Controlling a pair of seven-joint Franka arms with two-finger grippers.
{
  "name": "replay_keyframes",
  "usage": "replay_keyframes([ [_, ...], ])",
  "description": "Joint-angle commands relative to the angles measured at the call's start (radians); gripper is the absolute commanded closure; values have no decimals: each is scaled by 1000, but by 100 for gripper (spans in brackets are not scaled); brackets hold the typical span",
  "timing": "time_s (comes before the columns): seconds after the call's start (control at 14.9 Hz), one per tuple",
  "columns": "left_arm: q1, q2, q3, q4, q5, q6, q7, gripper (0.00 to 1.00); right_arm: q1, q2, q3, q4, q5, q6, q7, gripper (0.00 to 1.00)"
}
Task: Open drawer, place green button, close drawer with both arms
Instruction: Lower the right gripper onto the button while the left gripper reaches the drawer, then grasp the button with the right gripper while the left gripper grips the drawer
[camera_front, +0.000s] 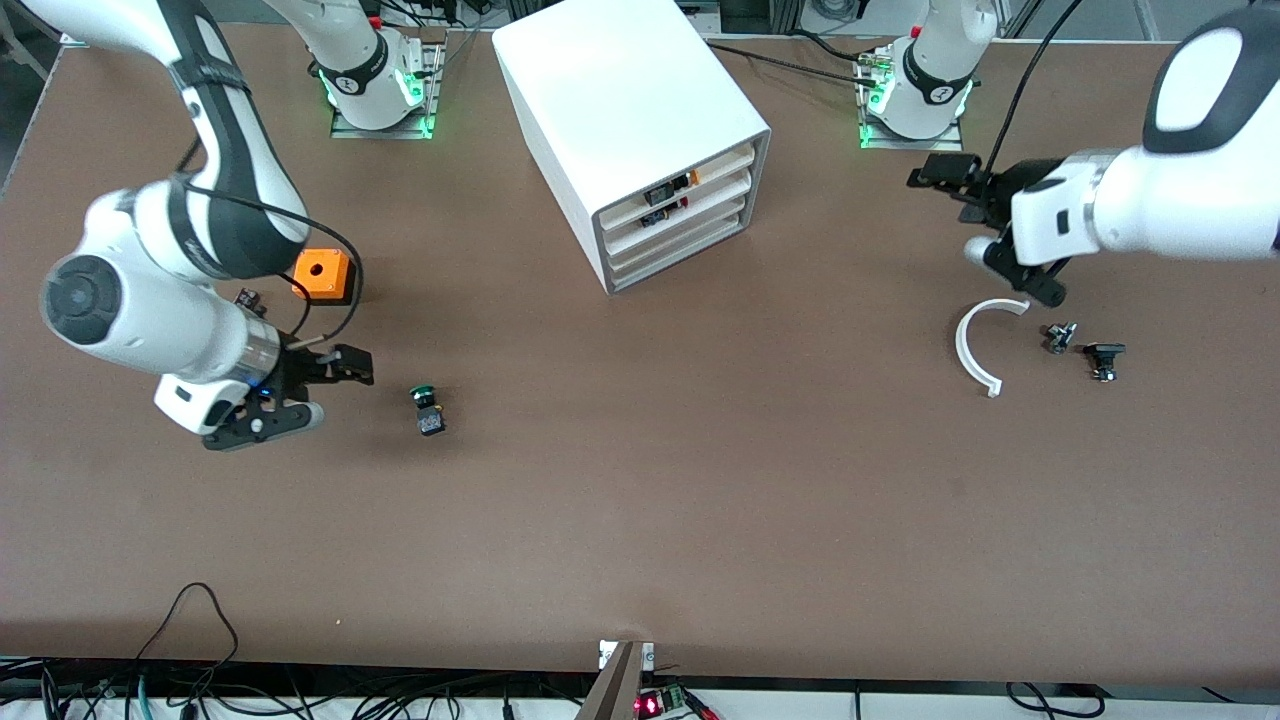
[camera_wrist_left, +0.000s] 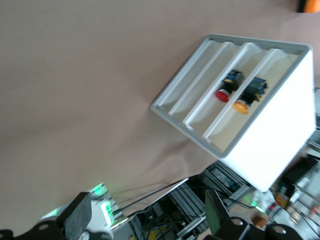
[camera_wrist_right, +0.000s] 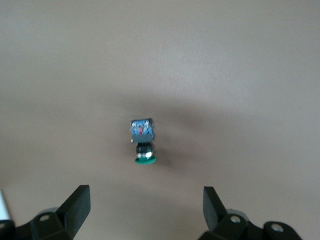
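The white cabinet (camera_front: 640, 120) stands mid-table near the robots' bases, with all three drawers pushed in. The lowest drawer (camera_front: 680, 250) shows no parts; in the left wrist view it (camera_wrist_left: 192, 82) is the bare slot next to the slots holding a red-capped and a yellow-capped part. The green-capped button (camera_front: 428, 408) lies on its side on the table toward the right arm's end. My right gripper (camera_front: 325, 392) is open beside it, a short way off; the right wrist view shows the button (camera_wrist_right: 142, 137) ahead of the open gripper (camera_wrist_right: 145, 205). My left gripper (camera_front: 975, 225) is open and empty, up in the air facing the cabinet front (camera_wrist_left: 146, 220).
An orange cube with a round hole (camera_front: 323, 275) and a small black part (camera_front: 247, 297) sit by the right arm. Under the left gripper lie a white curved strip (camera_front: 978, 345) and two small dark parts (camera_front: 1060, 336), (camera_front: 1104, 358).
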Motion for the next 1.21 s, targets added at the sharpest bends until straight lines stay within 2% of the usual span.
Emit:
replay_keyframes([
  [0.0,7,41,0,-68,-96,126,169,0,-2,20,12,-105,18,159,-42,0],
  [0.13,9,42,0,-178,-200,218,243,0,-2,61,30,-144,18,269,-40,0],
  [0.27,7,44,-1,-330,-323,341,402,0,4,113,50,-150,18,328,-34,0],
  [0.47,4,87,-3,-539,-594,436,613,0,14,173,50,-167,18,427,-37,0],
  [0.6,-14,168,-4,-588,-721,441,784,0,26,201,50,-173,16,474,-40,0],
  [0.8,-34,231,-24,-596,-749,458,878,0,26,221,50,-171,13,509,-42,2],
  [0.87,-37,246,-27,-597,-753,461,901,1,26,228,50,-171,13,517,-42,5],
  [1.01,-41,294,-73,-619,-840,484,992,2,26,228,50,-173,13,515,-43,22],
  [1.14,-47,318,-107,-642,-897,525,1050,14,26,227,49,-175,12,509,-45,41],
])
